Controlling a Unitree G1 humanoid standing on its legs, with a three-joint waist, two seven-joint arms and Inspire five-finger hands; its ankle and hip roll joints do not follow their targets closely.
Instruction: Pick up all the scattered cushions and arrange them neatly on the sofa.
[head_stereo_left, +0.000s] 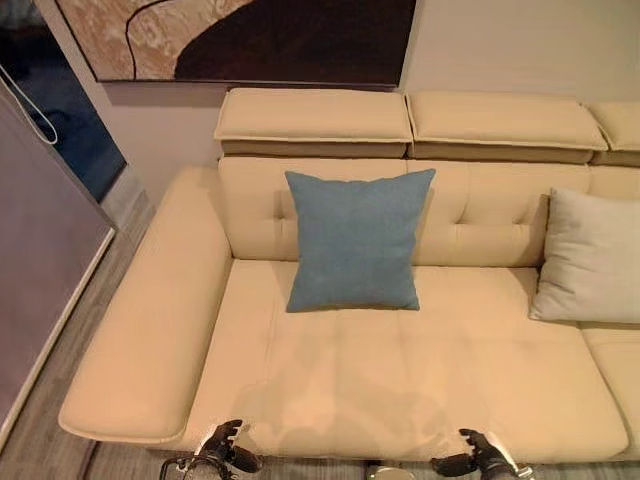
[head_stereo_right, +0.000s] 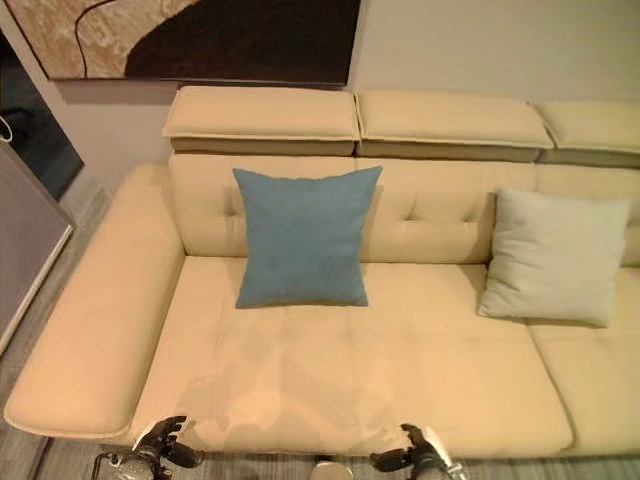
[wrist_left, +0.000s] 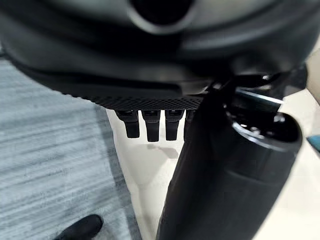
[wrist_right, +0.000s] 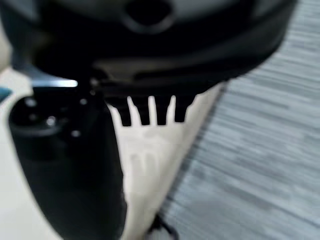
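Nearest, the left hand (head_stereo_left: 222, 448) and right hand (head_stereo_left: 484, 452) hang empty with straight fingers at the sofa's (head_stereo_left: 400, 370) front edge. Farther back, a blue cushion (head_stereo_left: 356, 241) leans upright against the backrest, a beige cushion (head_stereo_left: 592, 257) to its right.

Smooth leather-like sofa (head_stereo_left: 420, 370), matt woven cloth blue cushion (head_stereo_left: 355, 240), wood-grain floor (wrist_left: 50, 150).
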